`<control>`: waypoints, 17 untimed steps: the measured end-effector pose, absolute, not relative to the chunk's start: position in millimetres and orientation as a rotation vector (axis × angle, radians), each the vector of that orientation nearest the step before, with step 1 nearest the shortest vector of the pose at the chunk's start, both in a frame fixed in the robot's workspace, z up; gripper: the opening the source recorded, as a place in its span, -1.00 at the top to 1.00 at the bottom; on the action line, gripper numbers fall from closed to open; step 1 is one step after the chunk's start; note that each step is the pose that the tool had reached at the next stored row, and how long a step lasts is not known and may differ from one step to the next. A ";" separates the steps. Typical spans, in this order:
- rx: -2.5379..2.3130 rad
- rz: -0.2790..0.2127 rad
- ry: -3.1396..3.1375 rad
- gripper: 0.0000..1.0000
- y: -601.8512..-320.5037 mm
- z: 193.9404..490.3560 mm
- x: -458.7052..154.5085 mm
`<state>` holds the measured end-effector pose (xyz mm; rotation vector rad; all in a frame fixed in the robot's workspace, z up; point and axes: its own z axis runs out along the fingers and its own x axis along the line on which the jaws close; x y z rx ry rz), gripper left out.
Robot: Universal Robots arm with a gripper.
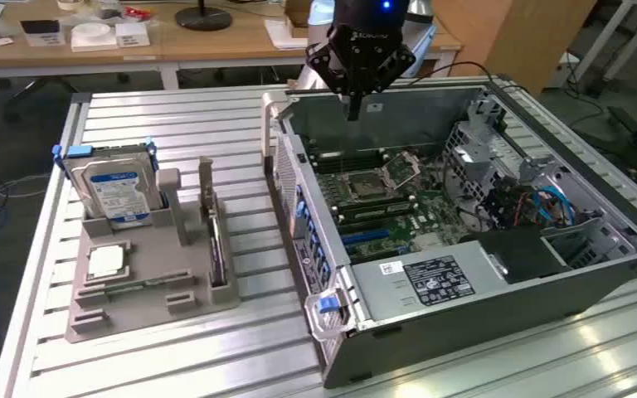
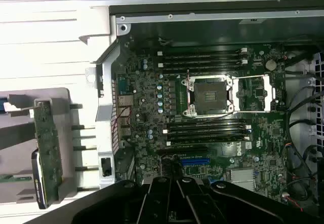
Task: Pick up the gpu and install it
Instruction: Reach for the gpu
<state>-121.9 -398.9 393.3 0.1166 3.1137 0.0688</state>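
The gpu [image 1: 218,245] stands on its edge in a slot of the grey holder [image 1: 175,286], on the exterior view's left of the open computer case [image 1: 440,274]. The wrist view catches it edge-on as a thin greenish card [image 2: 48,143]. My gripper [image 1: 354,112] hangs shut and empty over the far end of the case, well away from the gpu. From the wrist, the dark fingertips [image 2: 177,181] sit pressed together above the motherboard [image 2: 147,112], near its blue slot [image 2: 195,160].
A hard drive with a blue-white label [image 1: 119,195] stands at the far end of the holder. A processor chip [image 1: 106,261] and a memory stick [image 1: 130,286] lie in it. The motherboard's socket [image 2: 210,95] is open. Cables [image 1: 540,203] fill the case's right side. A wooden desk [image 1: 186,46] stands behind.
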 end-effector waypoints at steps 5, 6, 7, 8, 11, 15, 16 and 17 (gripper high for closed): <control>0.117 0.069 3.114 0.79 -398.9 393.3 -123.5; 0.117 0.069 3.114 0.79 -398.9 393.3 -124.7; 0.117 0.069 3.114 0.79 -398.9 393.3 -126.4; 0.117 0.069 3.114 0.79 -398.9 393.2 -128.5; 0.116 0.069 3.114 0.79 -398.9 393.3 -135.1; 0.115 0.069 3.114 0.79 -398.9 393.2 -143.2; 0.115 0.069 3.114 0.79 -398.9 393.1 -145.2; 0.114 0.069 3.114 0.79 -398.8 393.1 -147.5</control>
